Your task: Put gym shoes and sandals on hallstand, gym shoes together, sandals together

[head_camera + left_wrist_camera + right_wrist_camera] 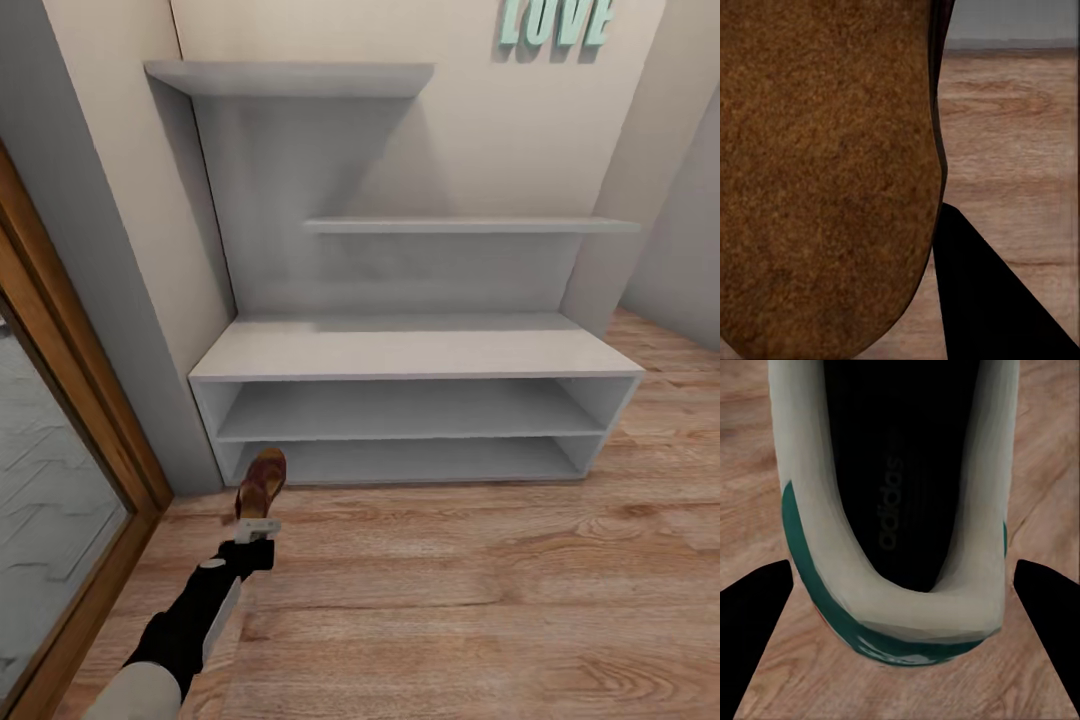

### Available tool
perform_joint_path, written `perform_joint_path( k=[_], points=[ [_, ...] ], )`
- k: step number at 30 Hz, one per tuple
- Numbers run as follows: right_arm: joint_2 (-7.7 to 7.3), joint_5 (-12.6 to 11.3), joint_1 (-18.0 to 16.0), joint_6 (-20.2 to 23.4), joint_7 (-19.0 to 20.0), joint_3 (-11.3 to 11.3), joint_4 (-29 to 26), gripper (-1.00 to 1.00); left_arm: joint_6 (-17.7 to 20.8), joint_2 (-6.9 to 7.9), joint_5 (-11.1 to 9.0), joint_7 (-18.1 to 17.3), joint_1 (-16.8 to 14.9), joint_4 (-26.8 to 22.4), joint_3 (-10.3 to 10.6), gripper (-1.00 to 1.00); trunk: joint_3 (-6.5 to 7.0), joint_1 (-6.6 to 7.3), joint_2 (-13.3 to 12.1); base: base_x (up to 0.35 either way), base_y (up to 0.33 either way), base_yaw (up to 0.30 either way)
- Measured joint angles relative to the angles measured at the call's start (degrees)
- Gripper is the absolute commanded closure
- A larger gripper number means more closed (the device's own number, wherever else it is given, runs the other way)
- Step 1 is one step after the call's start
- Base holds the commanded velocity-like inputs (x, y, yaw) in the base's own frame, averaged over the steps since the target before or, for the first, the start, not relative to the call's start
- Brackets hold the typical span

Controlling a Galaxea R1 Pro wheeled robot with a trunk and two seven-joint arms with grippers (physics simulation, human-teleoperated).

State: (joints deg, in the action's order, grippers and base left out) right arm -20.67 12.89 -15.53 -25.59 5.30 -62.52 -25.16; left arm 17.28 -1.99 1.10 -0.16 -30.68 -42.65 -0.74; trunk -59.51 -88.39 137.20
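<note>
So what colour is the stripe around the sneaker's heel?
Green, on the white gym shoe; clearest in the right wrist view.

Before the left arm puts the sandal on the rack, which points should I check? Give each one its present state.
1. Sandal held by the left gripper: ok, it hangs off the floor at the gripper's tip.
2. Firmness of that grip: cannot tell, the sandal covers most of the left wrist view.
3. Free space on the hallstand: ok, its bench top and both tiers are bare.
4. Sandal lined up with a tier: ok, it is in front of the lower tier's left end.
5. Gym shoe secured by the right gripper: cannot tell, the fingers stand at both sides of its heel, contact unclear.
</note>
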Motion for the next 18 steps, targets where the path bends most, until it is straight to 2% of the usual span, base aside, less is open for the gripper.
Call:
perform_joint_path(
  k=[2,5,8,12,15,18],
  points=[
    [-0.24,-0.1,0.0,3.3,0.1,-3.9,-2.6,1.00,1.3,-0.09,-0.1,0.1,-2.0,0.0,1.4,1.00,0.00,0.00,0.0,0.000,0.000,0.000],
    [-0.15,0.0,0.0,5.7,0.2,-5.9,-4.6,1.00,2.2,-0.17,-0.2,0.1,-4.3,0.1,2.2,1.00,0.00,0.00,0.0,0.000,0.000,0.000],
    [0.14,0.4,0.0,6.5,0.2,-6.3,-5.3,1.00,3.2,-0.28,0.0,0.2,-5.3,-0.1,2.5,1.00,0.00,0.00,0.0,0.000,0.000,0.000],
    [1.51,2.1,0.0,6.9,0.2,-6.4,-5.6,1.00,3.8,-0.37,0.0,0.2,-5.5,-0.7,2.7,1.00,0.00,0.00,0.0,0.000,0.000,0.000],
    [1.89,2.8,0.0,7.0,0.1,-6.5,-5.9,1.00,4.0,-0.40,-0.1,0.1,-5.4,-1.5,2.6,1.00,0.00,0.00,0.0,0.000,0.000,0.000],
    [2.05,2.9,0.0,7.0,0.1,-6.5,-7.4,1.00,4.7,-0.70,-0.1,0.1,-5.6,-2.2,2.7,1.00,-0.59,-0.66,1.2,0.000,0.000,0.000]
  ],
)
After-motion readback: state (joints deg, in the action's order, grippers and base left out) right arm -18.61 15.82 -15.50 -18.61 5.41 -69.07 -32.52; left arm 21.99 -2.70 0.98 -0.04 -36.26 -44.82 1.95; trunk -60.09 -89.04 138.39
